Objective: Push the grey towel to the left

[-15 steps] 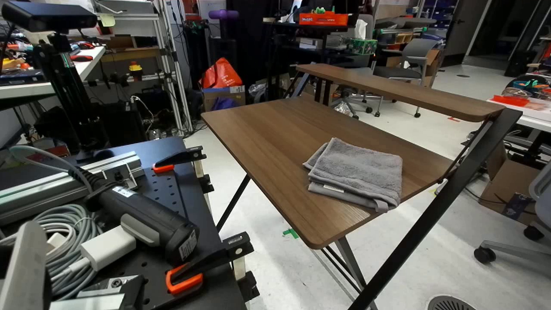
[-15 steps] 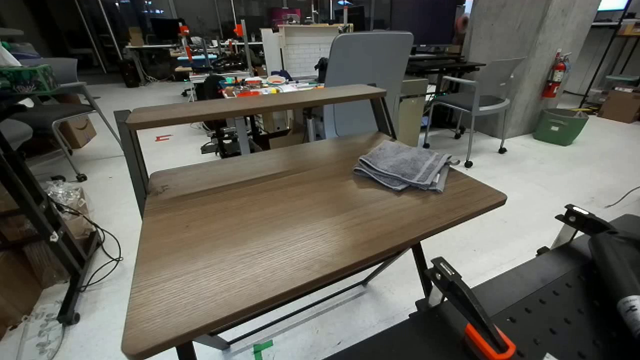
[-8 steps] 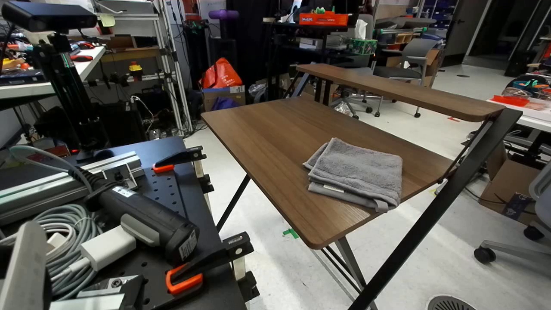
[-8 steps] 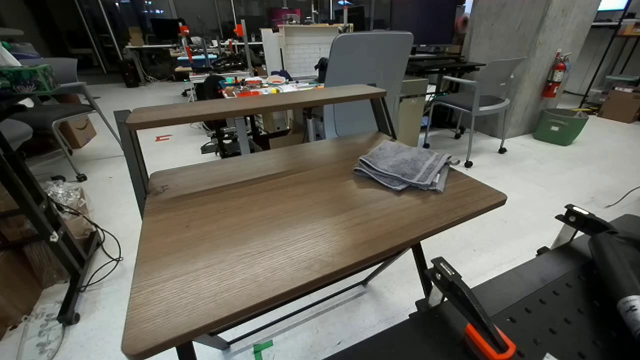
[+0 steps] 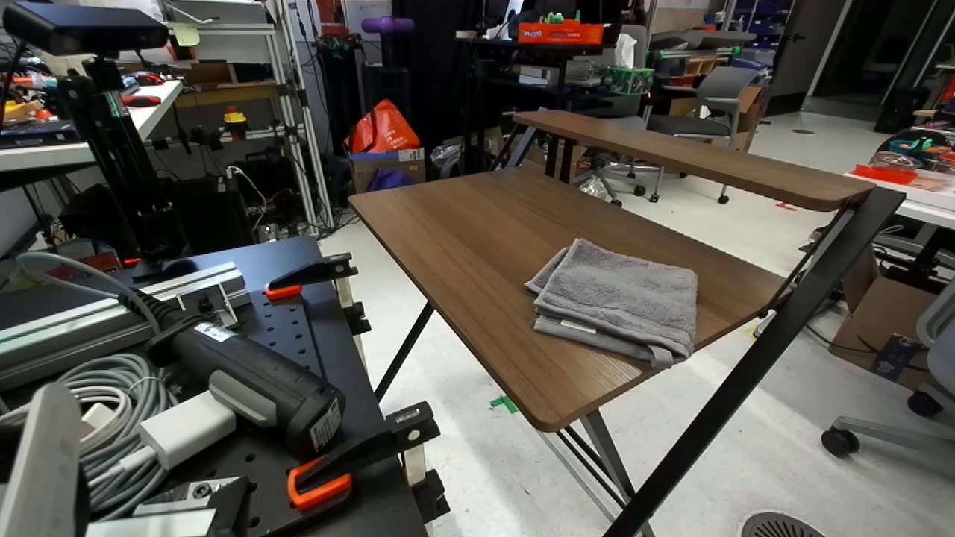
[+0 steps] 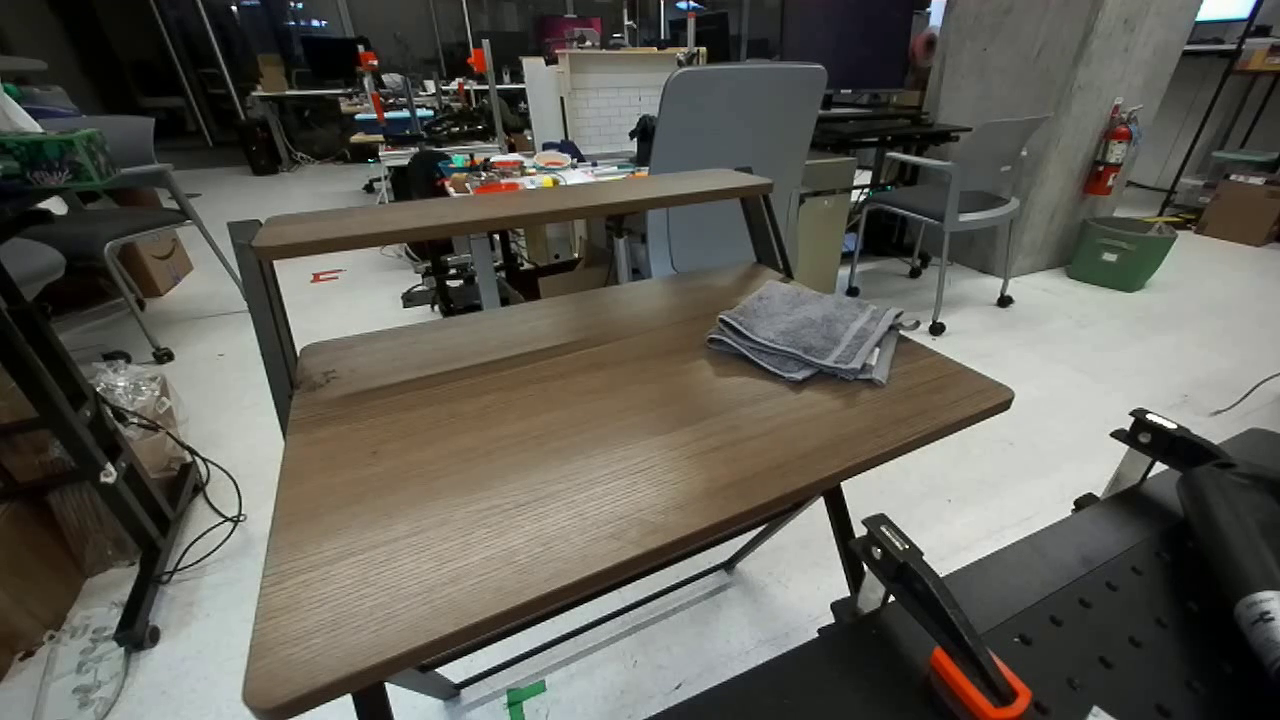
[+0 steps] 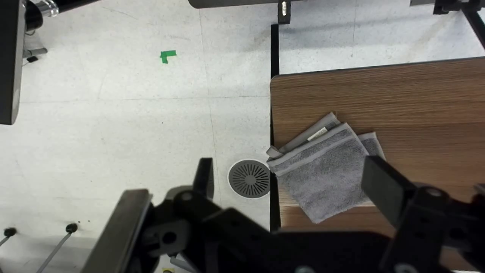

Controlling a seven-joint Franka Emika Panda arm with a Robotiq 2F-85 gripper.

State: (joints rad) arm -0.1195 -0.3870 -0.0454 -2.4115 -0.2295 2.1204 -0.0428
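The grey towel (image 5: 623,298) lies folded on the brown tabletop (image 5: 477,224), with its layered edges and a pale tag showing. It shows in both exterior views, here by the table's far right part (image 6: 810,330). In the wrist view the towel (image 7: 326,174) lies at the table's short edge, and one looped corner reaches that edge. My gripper (image 7: 293,180) is open and empty, with its fingers wide apart. It appears well above the table, apart from the towel. One finger overlaps the towel's side in the picture. The gripper is out of view in both exterior views.
A raised wooden shelf (image 5: 694,156) runs along one long side of the table on dark metal legs (image 5: 753,358). A black bench (image 5: 298,358) with clamps, cables and a black handheld device stands beside the opposite long side. A round floor drain (image 7: 249,179) lies beyond the short edge.
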